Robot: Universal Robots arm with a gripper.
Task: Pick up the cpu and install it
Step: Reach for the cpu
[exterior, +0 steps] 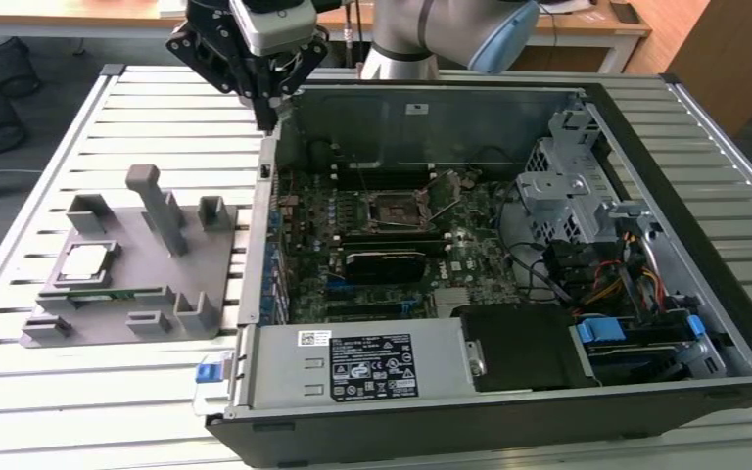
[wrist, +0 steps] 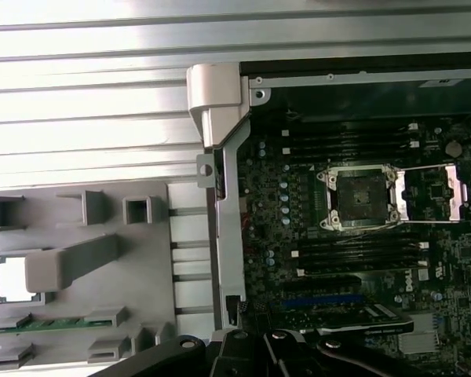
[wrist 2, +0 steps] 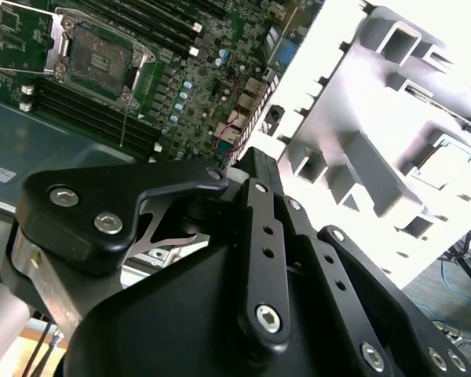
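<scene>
Claw (exterior: 267, 106) closed, empty, over case (wrist: 220, 94) edge, cpu (wrist: 14, 279) in grey fixture (wrist: 141, 259), washed-out, part-hidden by post (wrist: 71, 263)

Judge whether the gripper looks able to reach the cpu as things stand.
Probably yes. The cpu lies uncovered in its recess on the grey holder, open from above. The gripper hangs over the computer case's edge. The holder's tall post stands close by and might crowd the approach.

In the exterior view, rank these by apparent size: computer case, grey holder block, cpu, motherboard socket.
1. computer case, largest by far.
2. grey holder block.
3. cpu and motherboard socket look about alike, so they are not ranked against each other.
</scene>
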